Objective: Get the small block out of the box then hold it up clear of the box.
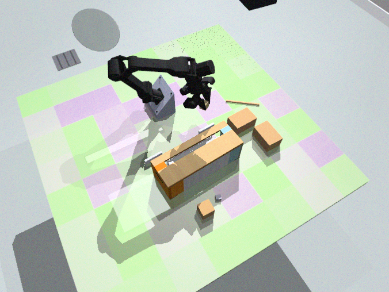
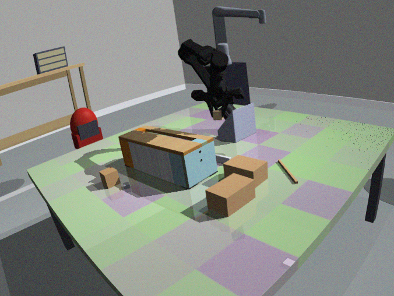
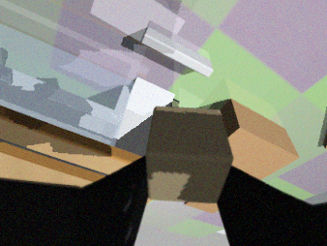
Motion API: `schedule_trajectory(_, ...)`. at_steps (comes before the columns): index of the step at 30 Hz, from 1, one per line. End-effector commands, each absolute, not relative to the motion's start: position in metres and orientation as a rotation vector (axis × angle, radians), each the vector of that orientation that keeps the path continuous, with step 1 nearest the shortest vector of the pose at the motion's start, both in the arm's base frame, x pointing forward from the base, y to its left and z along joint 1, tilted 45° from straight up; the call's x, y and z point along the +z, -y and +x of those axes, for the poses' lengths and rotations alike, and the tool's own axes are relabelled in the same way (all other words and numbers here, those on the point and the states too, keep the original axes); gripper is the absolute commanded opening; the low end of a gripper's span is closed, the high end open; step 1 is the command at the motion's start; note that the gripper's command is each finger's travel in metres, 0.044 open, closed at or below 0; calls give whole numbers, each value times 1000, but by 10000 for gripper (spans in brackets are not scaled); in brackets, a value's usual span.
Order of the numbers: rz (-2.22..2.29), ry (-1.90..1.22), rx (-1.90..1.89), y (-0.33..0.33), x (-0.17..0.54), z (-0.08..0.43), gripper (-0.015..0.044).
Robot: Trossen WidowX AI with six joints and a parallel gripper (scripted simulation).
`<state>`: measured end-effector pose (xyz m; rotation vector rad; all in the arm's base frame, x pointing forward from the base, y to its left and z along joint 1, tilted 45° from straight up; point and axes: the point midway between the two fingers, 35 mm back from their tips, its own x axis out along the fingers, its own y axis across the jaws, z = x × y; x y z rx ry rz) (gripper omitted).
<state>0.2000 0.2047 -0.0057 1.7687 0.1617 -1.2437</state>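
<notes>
- The gripper [image 1: 198, 102] [image 2: 220, 112] [image 3: 182, 166] is closed on a small tan block [image 1: 205, 103] [image 2: 217, 115] [image 3: 189, 145], which sits between its two black fingertips.
- The small tan block is out of the long box [image 1: 201, 153] [image 2: 159, 143] [image 3: 63, 162], held in the air apart from it, on the side where the arm's wedge-shaped mount [image 1: 166, 106] [image 2: 243, 122] stands.
- The black arm [image 1: 157, 64] [image 2: 203, 70] rises from that mount and reaches out with the gripper pointing down.
- The long box, the landmark here, stands upright on the patchwork worktop [image 1: 258, 235] [image 2: 143, 248] [image 3: 208, 53]; a narrow slot runs along its wooden top.
- One end of the long box is orange, the other light blue, with two dark dots on the blue end face.
- Just beside the blue end stands a wooden cuboid [image 1: 241, 119] [image 2: 243, 164] [image 3: 261, 150]; a second wooden block [image 1: 267, 134] [image 2: 227, 194] stands near it, farther from the mount.
- A thin wooden stick [image 1: 242, 103] [image 2: 287, 171] lies beyond the wooden cuboid, apart from the long box.
- On the long box's side away from the mount stands a little orange-brown block [image 1: 205, 208] [image 2: 109, 178], with a tiny grey cube [image 1: 218, 197] [image 2: 126, 186] near it.
</notes>
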Motion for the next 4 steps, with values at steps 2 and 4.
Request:
schedule_trajectory(2,1765,-168,-1246,-205,-5,200,0)
schedule_trajectory(4,1765,-168,-1246,-205,-5,200,0)
